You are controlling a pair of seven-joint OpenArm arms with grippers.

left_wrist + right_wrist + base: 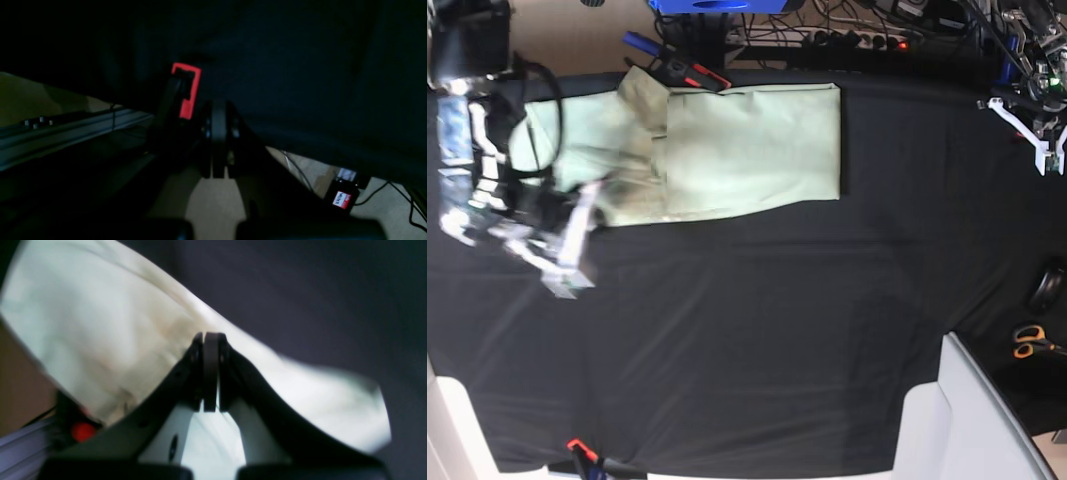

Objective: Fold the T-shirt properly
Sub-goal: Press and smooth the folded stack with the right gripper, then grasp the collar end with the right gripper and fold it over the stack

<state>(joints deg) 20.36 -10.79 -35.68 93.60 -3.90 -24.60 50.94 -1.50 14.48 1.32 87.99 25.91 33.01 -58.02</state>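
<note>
The only writing in sight is on a small red-and-white label (342, 199) on a black box at the lower right of the left wrist view, and it is too blurred to read. In that same dark view the left gripper (218, 110) sits at frame centre with its fingers pressed together and nothing between them, pointing at the black tablecloth (300, 66) that fills the upper frame; a red clamp (187, 90) stands just left of it, and an aluminium rail (66, 128) runs along the left edge. In the base view this arm's white fingers (1027, 125) show at the upper right edge, well apart from the garment. The pale mint-green T-shirt (727, 145) lies on the table in the upper middle of the base view, partly folded into a rough rectangle with a straight right edge and a looser, rumpled left part. The right gripper (210, 340) is seen in its wrist view with fingers pressed together over the shirt cloth; whether they pinch any fabric cannot be told. In the base view the right arm (537, 225) is blurred at the left, at the shirt's lower left corner. Orange-handled scissors (1030, 341) lie at the right edge.
</note>
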